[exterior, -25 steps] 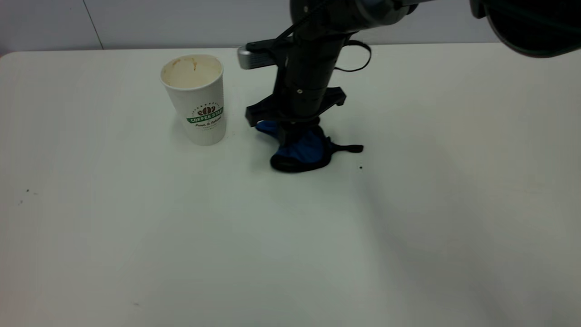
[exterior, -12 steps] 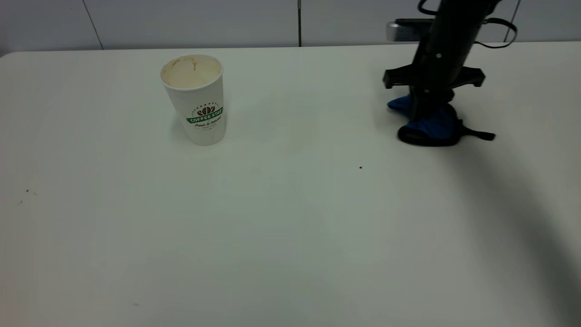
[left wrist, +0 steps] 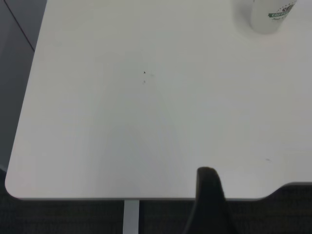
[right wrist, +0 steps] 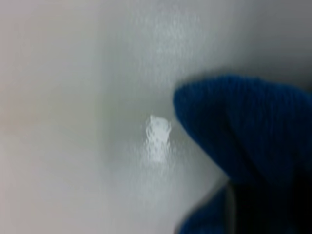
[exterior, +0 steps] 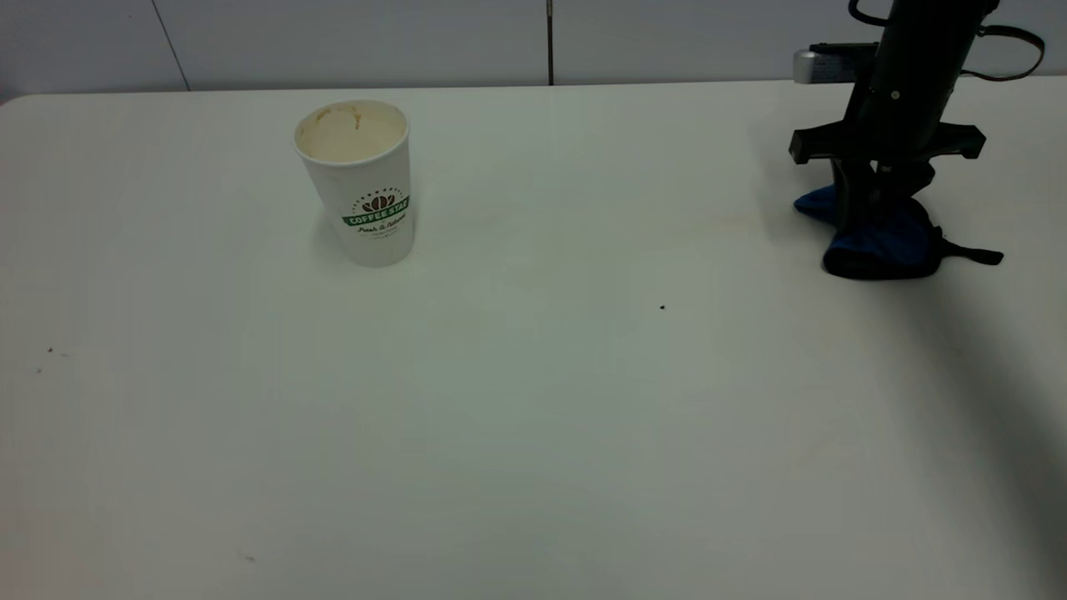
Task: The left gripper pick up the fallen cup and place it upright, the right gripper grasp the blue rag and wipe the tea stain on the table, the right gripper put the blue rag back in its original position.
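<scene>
The cup (exterior: 367,192) stands upright at the back left of the table (exterior: 533,417), its stained beige inside showing; its base also shows in the left wrist view (left wrist: 270,17). My right gripper (exterior: 875,218) points down at the table's far right and is opening to let go of the blue rag (exterior: 884,242), which touches the table with its black strap (exterior: 975,254) trailing right. The rag fills the right part of the right wrist view (right wrist: 253,126). No brown puddle shows on the table. My left gripper (left wrist: 209,204) shows only as a dark part past the table's edge, far from the cup.
A tiny dark speck (exterior: 663,307) lies mid-table, and a few more specks (exterior: 50,352) lie near the left edge. A grey wall runs behind the table's back edge. The right arm's shadow falls over the front right corner.
My right gripper has carried the blue rag from beside the cup across the table to the far right. The cup has not moved.
</scene>
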### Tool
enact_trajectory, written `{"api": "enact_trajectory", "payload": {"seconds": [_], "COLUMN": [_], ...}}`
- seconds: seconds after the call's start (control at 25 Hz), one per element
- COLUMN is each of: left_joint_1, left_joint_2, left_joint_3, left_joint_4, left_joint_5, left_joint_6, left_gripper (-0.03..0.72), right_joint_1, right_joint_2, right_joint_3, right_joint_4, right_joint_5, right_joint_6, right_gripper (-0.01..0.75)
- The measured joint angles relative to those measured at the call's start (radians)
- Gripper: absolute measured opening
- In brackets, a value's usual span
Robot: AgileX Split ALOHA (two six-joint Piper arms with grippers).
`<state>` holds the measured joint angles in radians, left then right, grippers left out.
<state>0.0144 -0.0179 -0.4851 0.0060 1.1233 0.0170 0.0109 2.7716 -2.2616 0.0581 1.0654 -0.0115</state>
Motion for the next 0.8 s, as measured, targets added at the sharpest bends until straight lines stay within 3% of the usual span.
{"api": "enact_trajectory", "payload": {"seconds": [0.12,0.2,0.32,0.48,0.8], "left_joint_1": [0.0,0.0,0.0,0.0,0.0], "left_joint_2": [0.0,0.0,0.0,0.0,0.0], "left_joint_3": [0.0,0.0,0.0,0.0,0.0], "left_joint_4": [0.0,0.0,0.0,0.0,0.0], "left_joint_5": [0.0,0.0,0.0,0.0,0.001], "left_joint_6": [0.0,0.0,0.0,0.0,0.0], "left_gripper": [0.564,0.564,0.564,0.564,0.564], "right_joint_1": [0.0,0.0,0.0,0.006,0.08], "right_joint_2": [0.0,0.0,-0.027,-0.104,-0.548], "right_joint_3": [-0.088,-0.162,-0.217,-0.183,0.293], "right_joint_4": [0.0,0.0,0.002,0.01,-0.066], "right_joint_5": [0.097,0.135,0.141,0.15,0.153], "right_joint_6": [-0.049,-0.068,-0.089,-0.09,-0.06], "right_gripper": [0.6,0.695,0.724,0.728,0.728]}}
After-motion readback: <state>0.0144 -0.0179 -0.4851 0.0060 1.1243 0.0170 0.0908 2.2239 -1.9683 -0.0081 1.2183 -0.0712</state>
